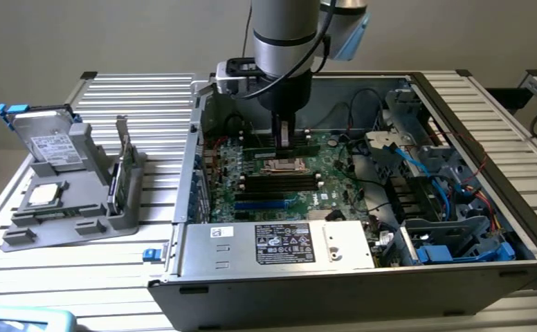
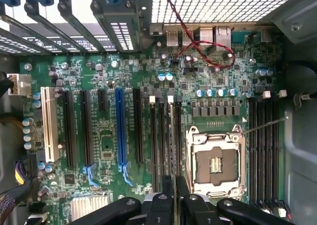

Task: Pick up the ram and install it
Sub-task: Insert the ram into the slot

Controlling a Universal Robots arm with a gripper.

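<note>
An open desktop computer case (image 1: 342,290) lies on its side on a slatted metal table (image 1: 130,90), so the motherboard (image 1: 329,149) faces up and can be reached from above. The robot arm comes straight down into the case from the far side, its wrist vertical and its gripper (image 1: 287,142) pointing down at the board. The fingers (image 2: 182,197) are drawn close together and appear clamped on the ram (image 2: 171,150), a thin stick seen edge-on between them. It is held upright, probably so that its long lower edge can go straight down into a slot. In the exterior view the ram (image 1: 286,133) hangs beneath the gripper, over the middle of the motherboard. In the wrist view its edge runs in line with the long black memory slots (image 2: 161,136) just beside the open processor socket (image 2: 215,158). It seems to be above the slots rather than seated, though I cannot tell for certain. On the table at the exterior view's left, well apart from the case, a grey holder (image 1: 66,221) carries a hard drive (image 1: 52,142) with blue tabs and a square processor chip (image 1: 45,195).
</note>
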